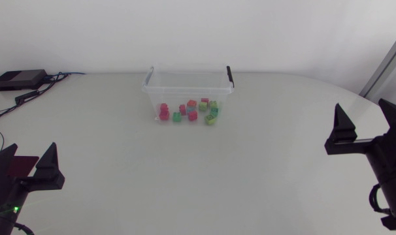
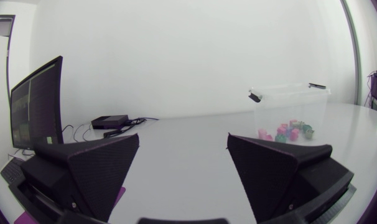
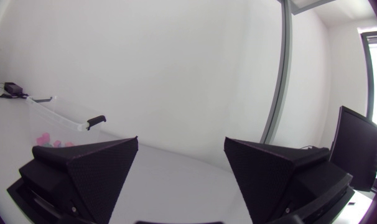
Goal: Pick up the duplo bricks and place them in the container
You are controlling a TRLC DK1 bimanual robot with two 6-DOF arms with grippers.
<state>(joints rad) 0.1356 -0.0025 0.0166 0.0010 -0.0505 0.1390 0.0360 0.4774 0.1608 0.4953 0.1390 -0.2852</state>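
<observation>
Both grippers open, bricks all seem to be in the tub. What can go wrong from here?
1. The bricks all appear to lie in the clear container, so another pick would likely close on nothing.
2. The container looks light; the left gripper or right gripper bumping its wall or black handle could shove it.
3. Loose cables lie at the table's far corner on the left arm's side; a wide swing might snag them.

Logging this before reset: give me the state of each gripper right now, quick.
Left gripper: open, holding nothing.
Right gripper: open, holding nothing.
</observation>
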